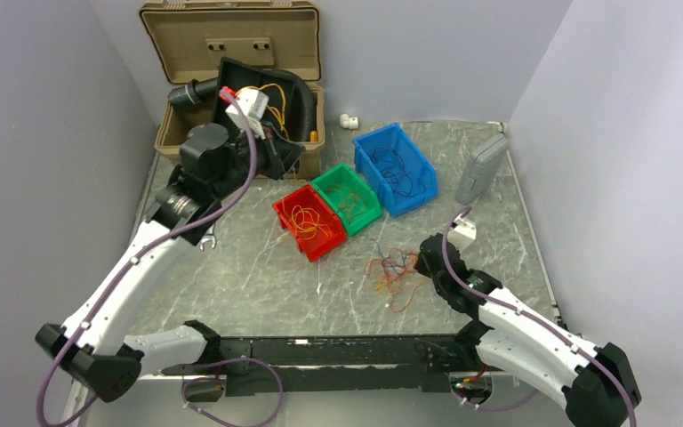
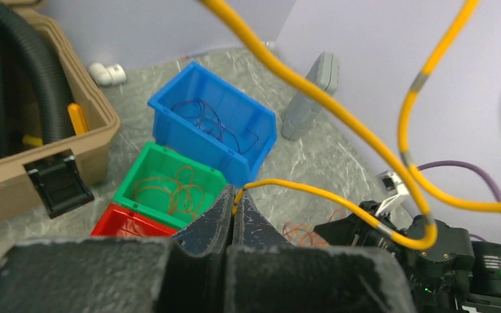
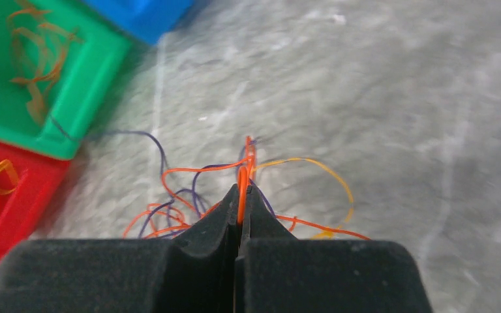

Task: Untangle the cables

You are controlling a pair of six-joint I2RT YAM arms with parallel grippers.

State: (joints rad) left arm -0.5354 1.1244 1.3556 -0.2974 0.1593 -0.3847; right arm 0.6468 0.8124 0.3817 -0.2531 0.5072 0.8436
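Cables (image 1: 394, 274): a loose tangle of orange, red and purple strands lay on the table (image 1: 258, 280), toward its front edge. It sat right of the red bin (image 1: 331, 246) and just beside the right gripper (image 3: 241, 194). More thin strands sat in the bins: orange loops in the red one, brownish-orange loops in the green bin (image 1: 366, 221), dark strands in the blue bin (image 1: 415, 203). The three bins stood touching in a diagonal row.

Right gripper: jaws pressed fully together, no gap seen from the wrist. An orange strand (image 3: 242, 179) was pinched between the tips, looping up out of the pinch and running back into the tangle. Tips were low over the table; they did not touch it.

Left gripper (image 2: 235, 210): jaws likewise closed, clamped on a yellow wire (image 2: 313, 188). It was held up near the open tan case (image 1: 231, 40), well apart from the tangle. The yellow wire left the tips, curved right, and swung in large loops close to the wrist camera, with grey bands in places. A black corrugated hose (image 1: 308, 98) lay in the case.
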